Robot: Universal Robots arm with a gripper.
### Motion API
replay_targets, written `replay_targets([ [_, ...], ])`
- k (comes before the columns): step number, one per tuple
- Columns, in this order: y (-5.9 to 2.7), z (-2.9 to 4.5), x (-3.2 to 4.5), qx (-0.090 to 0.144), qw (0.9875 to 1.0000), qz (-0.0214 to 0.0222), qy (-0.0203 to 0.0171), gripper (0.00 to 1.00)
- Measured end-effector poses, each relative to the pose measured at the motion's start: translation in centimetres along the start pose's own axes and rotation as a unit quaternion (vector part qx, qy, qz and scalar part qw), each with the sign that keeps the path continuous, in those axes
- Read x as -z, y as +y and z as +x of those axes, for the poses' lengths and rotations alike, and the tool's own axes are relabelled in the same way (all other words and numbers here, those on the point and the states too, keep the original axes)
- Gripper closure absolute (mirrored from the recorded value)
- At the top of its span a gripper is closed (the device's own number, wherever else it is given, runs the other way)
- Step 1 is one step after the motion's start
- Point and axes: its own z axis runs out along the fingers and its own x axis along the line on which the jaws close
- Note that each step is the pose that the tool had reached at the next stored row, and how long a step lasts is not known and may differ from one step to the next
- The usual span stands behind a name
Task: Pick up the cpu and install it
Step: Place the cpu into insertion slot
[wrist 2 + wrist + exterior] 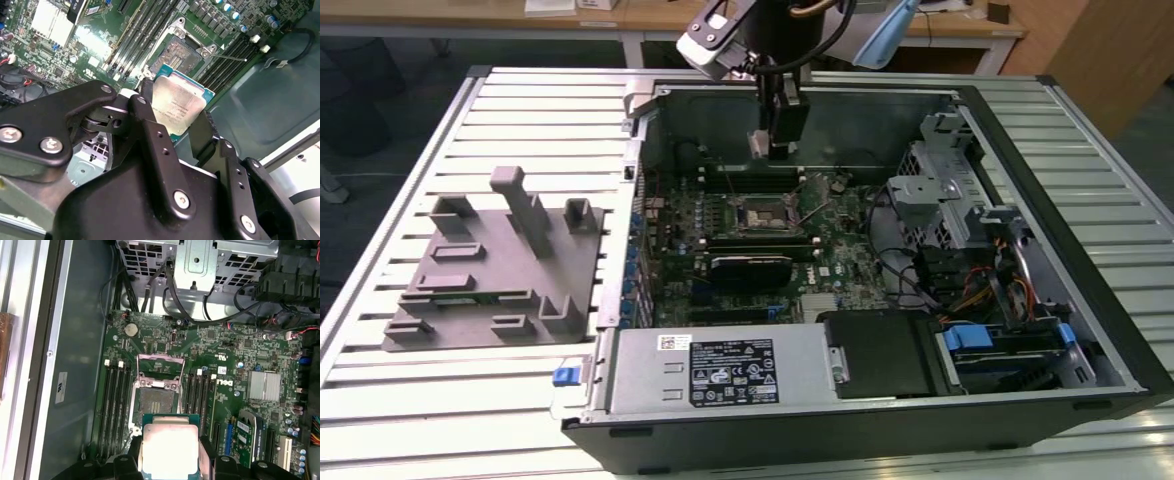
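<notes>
jaws clamped on cpu (177,107), above motherboard (225,355)

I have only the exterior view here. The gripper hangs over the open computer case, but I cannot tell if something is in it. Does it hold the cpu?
Observer: Yes. In both wrist views the cpu sits clamped between the fingers of the gripper, with its silver top facing the camera.
Operator: Is the socket ready, or is there a chip in it?
Observer: In the first wrist view the socket has its metal frame swung open, and I see no chip in it.
Operator: Is the cpu lined up over it?
Observer: Not fully, it seems. In the first wrist view most of the socket shows beyond the cpu's edge.
</notes>
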Motion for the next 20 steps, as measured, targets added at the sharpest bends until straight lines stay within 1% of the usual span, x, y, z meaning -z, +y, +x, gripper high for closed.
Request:
replay_targets([
  [14, -0.02, 0.00, -0.31, 0.000, 1.0000, -0.0001, 0.0001, 0.47],
  [20, -0.05, 0.01, -1.06, -0.002, 1.0000, -0.0001, -0.0001, 0.47],
])
